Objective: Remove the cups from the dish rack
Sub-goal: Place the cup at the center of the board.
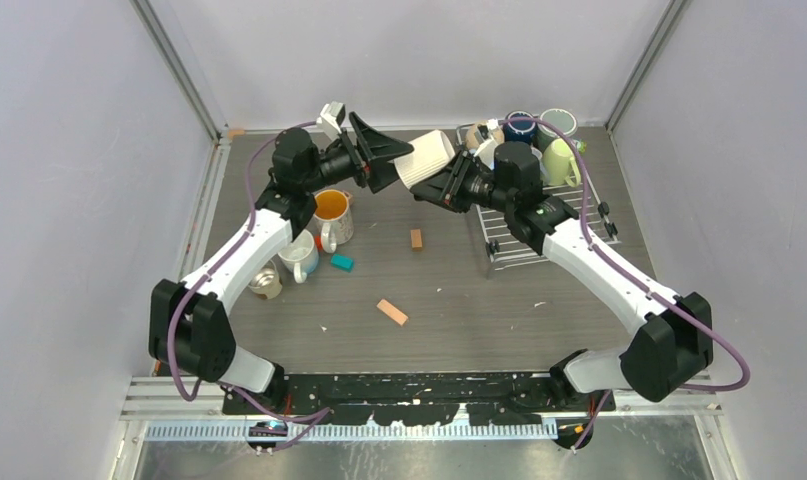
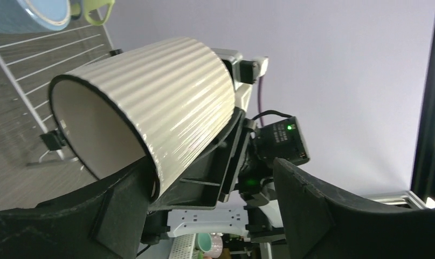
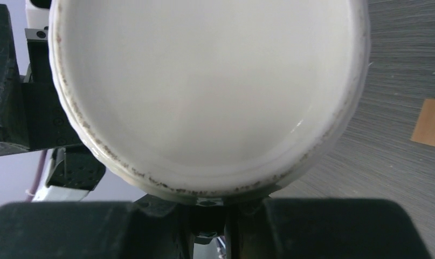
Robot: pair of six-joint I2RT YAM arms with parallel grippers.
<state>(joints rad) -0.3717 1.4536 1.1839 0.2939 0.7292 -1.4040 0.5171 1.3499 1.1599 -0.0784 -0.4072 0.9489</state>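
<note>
A white ribbed cup [image 1: 425, 157] hangs in the air between both grippers, left of the dish rack [image 1: 539, 232]. My right gripper [image 1: 443, 188] is shut on it at its base side; the right wrist view shows the cup's white underside [image 3: 204, 91] just above the closed fingers [image 3: 323, 226]. My left gripper [image 1: 395, 166] is open at the cup's mouth. In the left wrist view the cup [image 2: 161, 102] lies tilted, its rim against one finger [image 2: 118, 210]; the other finger [image 2: 306, 210] stands apart. The rack holds navy [image 1: 520, 126], grey-green [image 1: 557, 122] and lime green [image 1: 560, 162] cups.
On the table at the left stand an orange-lined mug [image 1: 331, 213], a light blue mug [image 1: 299, 256] and a small metallic cup [image 1: 266, 283]. Small blocks lie about: teal [image 1: 342, 262], brown [image 1: 416, 238], orange [image 1: 392, 312]. Walls close in on three sides.
</note>
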